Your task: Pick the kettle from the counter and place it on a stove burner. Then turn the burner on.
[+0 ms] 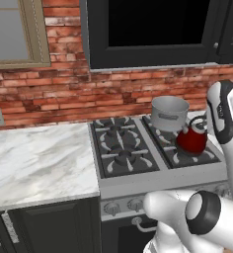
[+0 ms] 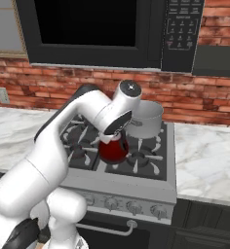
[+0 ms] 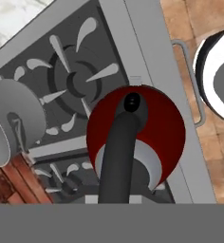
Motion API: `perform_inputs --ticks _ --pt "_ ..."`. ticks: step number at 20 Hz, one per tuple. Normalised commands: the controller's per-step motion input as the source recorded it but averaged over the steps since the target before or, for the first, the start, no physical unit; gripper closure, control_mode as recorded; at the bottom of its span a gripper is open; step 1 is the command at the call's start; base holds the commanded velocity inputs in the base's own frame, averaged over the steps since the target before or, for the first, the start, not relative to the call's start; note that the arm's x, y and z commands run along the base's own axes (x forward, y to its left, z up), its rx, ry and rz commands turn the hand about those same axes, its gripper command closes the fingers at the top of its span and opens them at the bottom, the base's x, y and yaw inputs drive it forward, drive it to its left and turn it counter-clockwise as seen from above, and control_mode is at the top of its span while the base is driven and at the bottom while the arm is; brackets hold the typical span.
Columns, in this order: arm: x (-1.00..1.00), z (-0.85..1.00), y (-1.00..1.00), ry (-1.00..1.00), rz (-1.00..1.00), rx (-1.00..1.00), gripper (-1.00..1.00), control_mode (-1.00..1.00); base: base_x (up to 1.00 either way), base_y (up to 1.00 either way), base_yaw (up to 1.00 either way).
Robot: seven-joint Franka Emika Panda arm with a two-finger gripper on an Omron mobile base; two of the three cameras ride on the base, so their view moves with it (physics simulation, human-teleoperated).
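Fingers closed on the handle of the kettle (image 1: 191, 140), held over the front right burner (image 1: 190, 150) beside the steel pot (image 1: 169, 113); recommend lowering level, centred on the grate, before release.

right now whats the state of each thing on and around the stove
kettle: upright over the front right stove burner, handle held by the tool
tool: shut on the kettle handle
steel pot: upright on a rear burner, no lid
stove knobs: setting too small to tell
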Motion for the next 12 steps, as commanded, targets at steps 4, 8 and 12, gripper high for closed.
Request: perform_inputs --ticks 4,8,12 --pt "0.24 -0.08 -0.15 0.04 0.06 -0.09 1.0 -1.0 0.0 0.0 0.0" --pt "0.08 -0.03 -0.21 0.0 0.08 -0.04 1.0 -1.0 0.0 0.0 0.0" --pt "0.0 0.0 -0.16 0.0 0.05 0.0 1.0 -1.0 0.0 0.0 0.0"
